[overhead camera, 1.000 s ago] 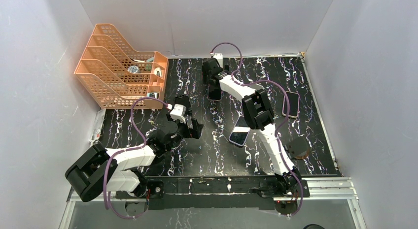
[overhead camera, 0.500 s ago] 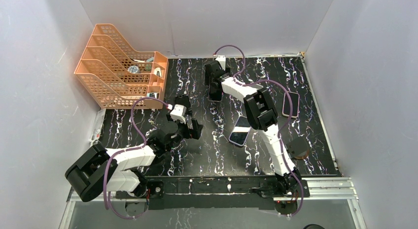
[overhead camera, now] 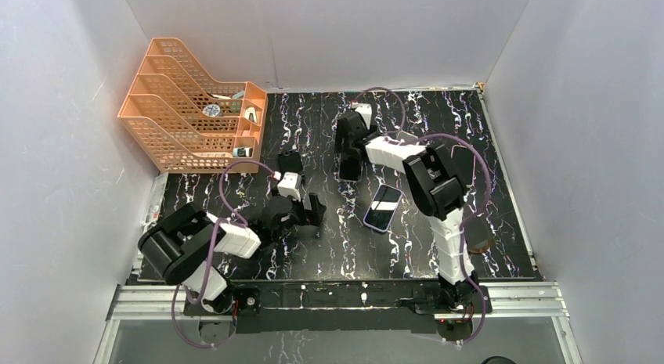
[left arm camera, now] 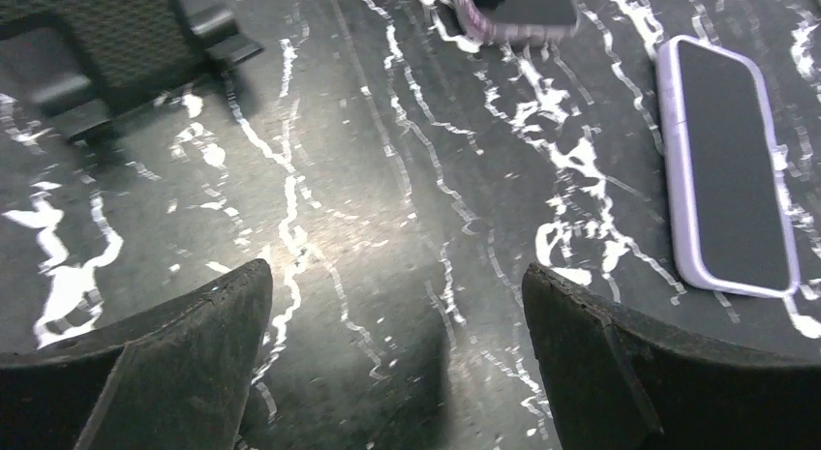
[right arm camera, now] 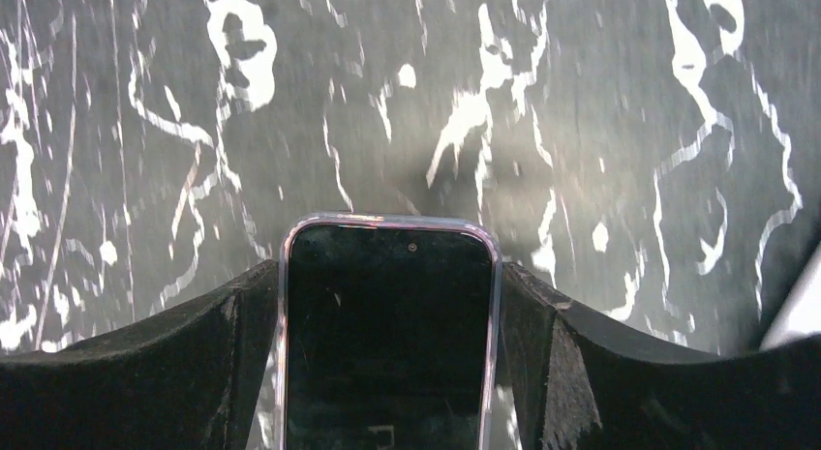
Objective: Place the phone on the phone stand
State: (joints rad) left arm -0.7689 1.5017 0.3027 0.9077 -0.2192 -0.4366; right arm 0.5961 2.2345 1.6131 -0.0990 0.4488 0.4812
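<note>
Two tools above the black marbled bench (overhead camera: 352, 250): right tool (right arm camera: 389, 276) clamps a lilac-cased black smartphone (right arm camera: 387, 353), left tool (left arm camera: 397, 276) gapes apart.

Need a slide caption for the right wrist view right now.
Right gripper clamps a clear-cased phone, dark screen toward the camera, over the black marbled table.

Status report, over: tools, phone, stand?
Left tool open, empty, beside stand. Right tool shut on phone, short of stand. Second phone flat on table; nothing on stand.
</note>
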